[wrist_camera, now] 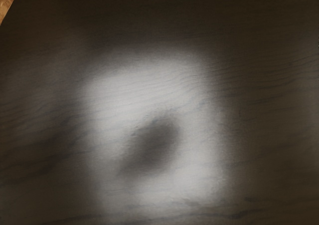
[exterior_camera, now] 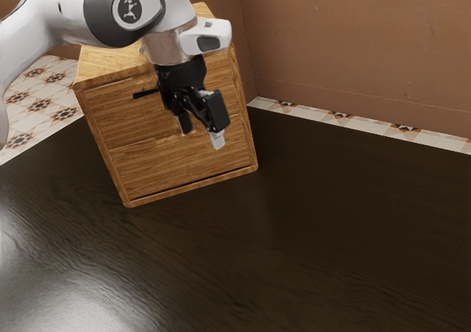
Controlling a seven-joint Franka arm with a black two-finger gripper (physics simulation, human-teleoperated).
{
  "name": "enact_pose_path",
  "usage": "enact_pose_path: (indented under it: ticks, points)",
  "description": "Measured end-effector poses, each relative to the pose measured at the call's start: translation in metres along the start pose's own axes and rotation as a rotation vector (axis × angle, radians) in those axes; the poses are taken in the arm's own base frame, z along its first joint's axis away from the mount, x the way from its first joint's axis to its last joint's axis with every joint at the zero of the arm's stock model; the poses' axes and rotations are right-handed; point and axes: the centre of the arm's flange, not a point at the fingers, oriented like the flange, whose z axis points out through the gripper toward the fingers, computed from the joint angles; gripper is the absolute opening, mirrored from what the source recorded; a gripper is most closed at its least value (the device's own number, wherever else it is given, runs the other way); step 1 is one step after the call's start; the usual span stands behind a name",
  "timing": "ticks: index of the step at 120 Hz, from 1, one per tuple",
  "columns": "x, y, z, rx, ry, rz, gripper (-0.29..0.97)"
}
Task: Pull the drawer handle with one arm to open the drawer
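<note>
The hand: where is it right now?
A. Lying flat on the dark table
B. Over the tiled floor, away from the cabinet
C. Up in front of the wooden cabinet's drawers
C: in the exterior view the hand hangs before the upper drawer front of the wooden cabinet, by the black handle, clear of the dark table.

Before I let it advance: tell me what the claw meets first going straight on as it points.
Probably the dark table, in front of the wooden cabinet: the claw points downward and the wrist view faces tabletop. The drawer handle sits beside it, not in line.
</note>
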Motion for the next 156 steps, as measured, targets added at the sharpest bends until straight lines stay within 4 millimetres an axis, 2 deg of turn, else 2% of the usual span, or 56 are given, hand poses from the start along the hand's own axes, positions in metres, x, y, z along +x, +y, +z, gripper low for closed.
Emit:
enact_pose_path:
  ticks: [18, 25, 27, 33, 38, 44, 49, 53, 64, 74, 88, 97, 106, 134, 146, 156]
  points:
    - [0.009, -0.010, -0.004, -0.002, 0.077, 0.018, 0.68]
    - [0.009, -0.012, -0.015, 0.003, 0.110, 0.027, 0.68]
    - [0.005, -0.011, -0.030, 0.013, 0.138, 0.030, 0.68]
    - [-0.026, -0.004, -0.106, 0.064, 0.264, 0.039, 0.68]
    - [-0.056, 0.001, -0.151, 0.110, 0.330, 0.042, 0.68]
    - [-0.083, 0.004, -0.180, 0.167, 0.361, 0.050, 0.68]
    - [-0.098, 0.004, -0.195, 0.202, 0.371, 0.063, 0.68]
    - [-0.105, 0.002, -0.199, 0.224, 0.364, 0.085, 0.68]
    - [-0.106, -0.009, -0.192, 0.260, 0.315, 0.163, 0.68]
    - [-0.101, -0.025, -0.169, 0.256, 0.228, 0.221, 0.68]
    - [-0.071, -0.053, -0.126, 0.244, 0.140, 0.274, 0.68]
    - [-0.053, -0.055, -0.106, 0.238, 0.110, 0.324, 0.68]
    - [-0.045, -0.052, -0.099, 0.238, 0.103, 0.371, 0.68]
    - [-0.015, -0.061, -0.054, 0.222, 0.062, 0.457, 0.68]
    - [0.000, -0.073, -0.036, 0.239, 0.070, 0.477, 0.68]
    - [0.009, -0.090, -0.030, 0.273, 0.092, 0.478, 0.68]
